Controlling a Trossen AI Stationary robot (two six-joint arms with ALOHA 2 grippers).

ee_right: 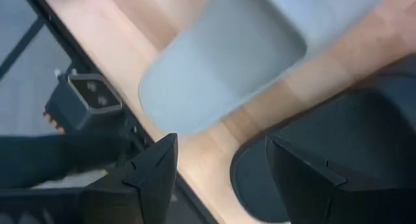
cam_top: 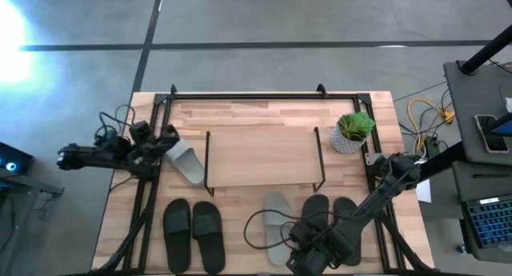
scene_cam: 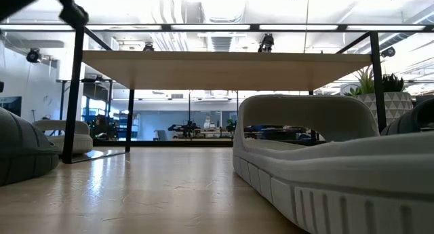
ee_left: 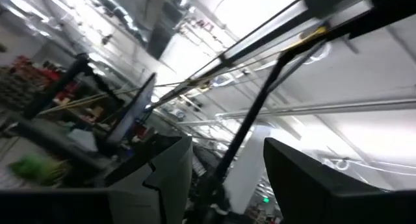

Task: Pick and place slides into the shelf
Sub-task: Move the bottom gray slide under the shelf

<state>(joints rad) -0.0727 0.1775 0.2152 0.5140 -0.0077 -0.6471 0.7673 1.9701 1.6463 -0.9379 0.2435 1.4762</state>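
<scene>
Four black slides [cam_top: 192,226], two grey slides [cam_top: 186,163], one shelf [cam_top: 260,155], one plant [cam_top: 353,132].

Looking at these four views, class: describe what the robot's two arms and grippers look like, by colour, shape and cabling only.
Both arms are black or dark and built of slim jointed segments. The left arm carries loops of black cable near its wrist. The right arm is a long thin link ending in a bulkier dark head. Each gripper, the left gripper and the right gripper, has two flat, angular dark fingers.
</scene>
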